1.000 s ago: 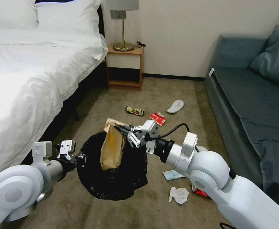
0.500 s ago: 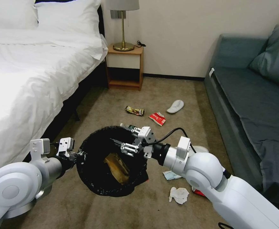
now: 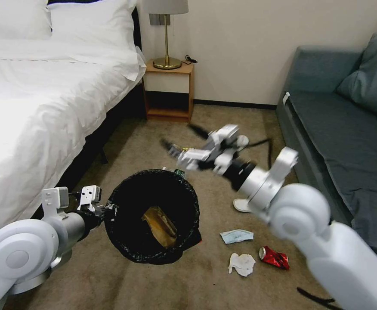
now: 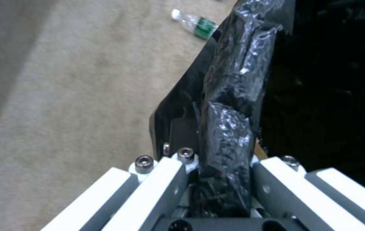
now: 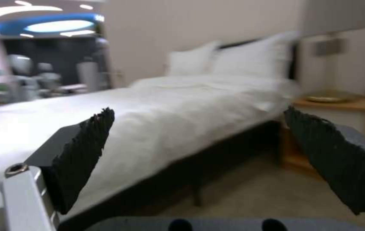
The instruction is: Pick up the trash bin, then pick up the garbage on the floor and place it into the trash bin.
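Observation:
The trash bin [image 3: 130, 252], lined with a glossy black bag, hangs above the floor [image 3: 111, 284]. My left gripper [image 3: 105, 210] is shut on its left rim, and the left wrist view shows the fingers [image 4: 165, 183] clamping the bag's rim [image 4: 227, 128]. A tan paper bag [image 3: 160, 224] lies inside the bin. My right gripper [image 3: 180, 137] hovers open and empty above the bin's far side, its pads [image 5: 84, 154] spread wide. On the carpet lie a blue mask [image 3: 236, 236], a white tissue [image 3: 241, 263], a crushed red can [image 3: 274, 258] and a small bottle [image 4: 195, 22].
A white bed [image 3: 38, 107] runs along the left. A wooden nightstand [image 3: 169, 90] with a brass lamp stands at the back wall. A grey-blue sofa [image 3: 343, 146] lines the right. A white slipper [image 3: 240, 206] lies beside my right arm.
My right gripper let the paper bag drop into the bin, then rose and swung back to the right, open. The bin and left gripper held still.

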